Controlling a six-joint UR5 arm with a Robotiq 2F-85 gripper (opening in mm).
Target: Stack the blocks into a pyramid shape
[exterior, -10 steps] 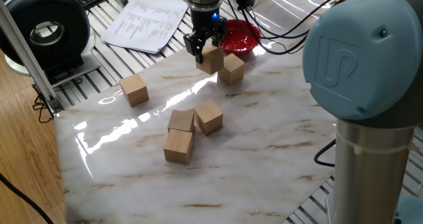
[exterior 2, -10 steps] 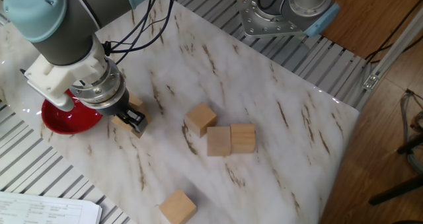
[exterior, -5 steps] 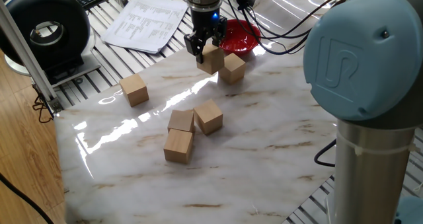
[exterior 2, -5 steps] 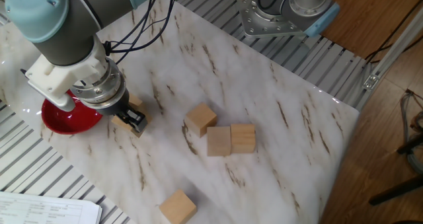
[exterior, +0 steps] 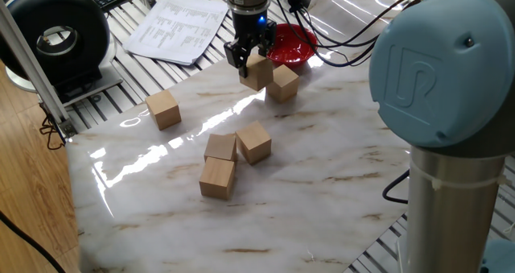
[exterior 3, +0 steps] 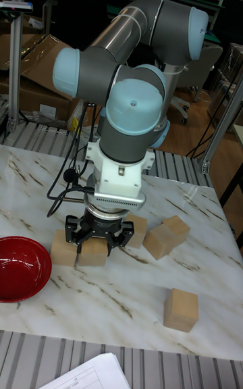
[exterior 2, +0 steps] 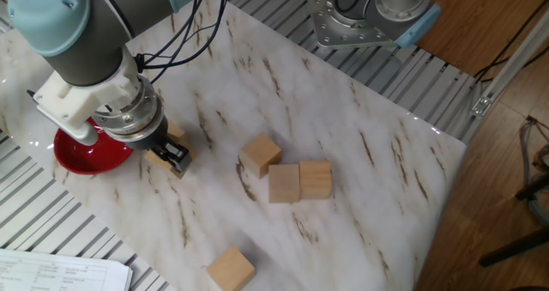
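Five wooden blocks are lying on the marble table and one more is held above it, none stacked on another. One block is held in the air near the red bowl, and the gripper is standing directly over it with a finger on each side; the jaws are closing on this block, pressing against its opposite faces. In the tall fixed view the same block is showing between the two dark fingers, held above the table surface.

A second block is sitting just beside the gripped one, on the side away from the papers; whether the two are touching cannot be told. In the tall fixed view it is lying between the gripped block and the bowl.

Three blocks are forming a loose cluster toward the middle of the table: one is turned at an angle, one is touching it at a corner, and one is lying against that second one. The sixth block is standing alone, well apart, near the table edge.

The robot arm is reaching down over the bowl side of the table, with black cables trailing behind it.
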